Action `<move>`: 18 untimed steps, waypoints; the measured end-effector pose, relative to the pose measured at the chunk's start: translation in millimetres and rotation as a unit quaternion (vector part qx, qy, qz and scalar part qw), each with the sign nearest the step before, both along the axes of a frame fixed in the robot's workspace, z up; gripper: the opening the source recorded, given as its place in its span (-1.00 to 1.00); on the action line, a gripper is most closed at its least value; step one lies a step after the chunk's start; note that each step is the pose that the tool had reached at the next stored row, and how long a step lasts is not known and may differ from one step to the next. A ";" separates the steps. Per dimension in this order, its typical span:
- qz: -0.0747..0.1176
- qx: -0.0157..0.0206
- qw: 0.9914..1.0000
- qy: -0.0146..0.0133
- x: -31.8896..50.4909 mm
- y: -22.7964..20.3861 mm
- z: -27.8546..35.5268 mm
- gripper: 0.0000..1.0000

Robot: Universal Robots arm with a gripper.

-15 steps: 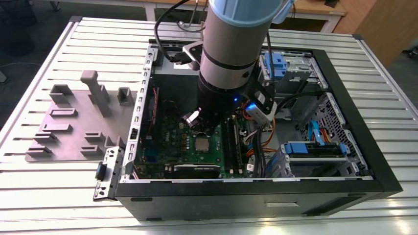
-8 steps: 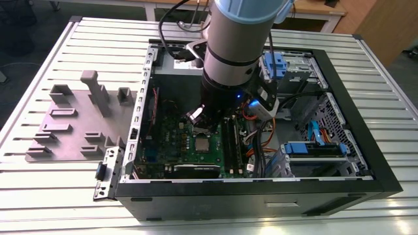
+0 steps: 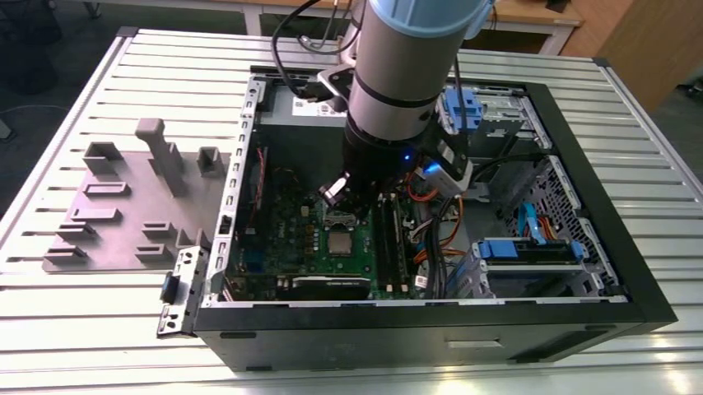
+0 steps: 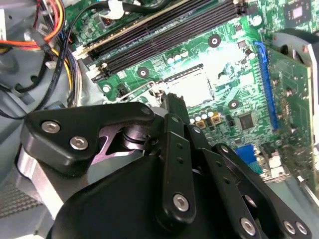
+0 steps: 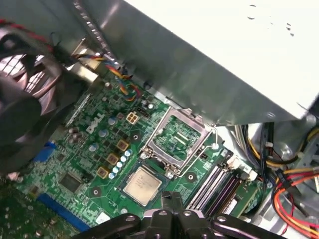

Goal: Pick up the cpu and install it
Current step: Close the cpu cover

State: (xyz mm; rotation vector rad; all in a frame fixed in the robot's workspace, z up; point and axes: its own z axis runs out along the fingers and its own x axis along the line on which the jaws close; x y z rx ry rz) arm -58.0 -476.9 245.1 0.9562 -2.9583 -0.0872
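On the desk [image 3: 88,329], a grey fixture plate [image 3: 115,206] lies at the exterior view's left of the open computer case [image 3: 439,329]. The cpu [image 5: 142,185] sits in the motherboard [image 5: 94,164] socket, its bracket [image 5: 177,137] raised. The gripper [image 5: 172,211] hangs above, jaws pressed together and empty.

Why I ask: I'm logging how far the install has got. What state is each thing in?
cpu: lying flat in the socket, metal lid up, not held.
socket bracket: swung open, beside the cpu.
memory slots: at least one filled.
computer case: lying on its side, open on top.
gripper: shut, holding nothing, above the cpu.
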 end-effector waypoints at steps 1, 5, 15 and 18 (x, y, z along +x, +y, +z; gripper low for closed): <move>0.009 0.000 1.000 0.000 0.0 0.0 -0.2 -0.79; 0.046 0.000 0.999 0.000 0.0 0.0 -1.0 -0.79; 0.061 0.000 0.998 0.000 0.0 0.0 -1.3 -0.79; 0.061 0.000 0.998 0.000 0.0 0.0 -1.2 -0.79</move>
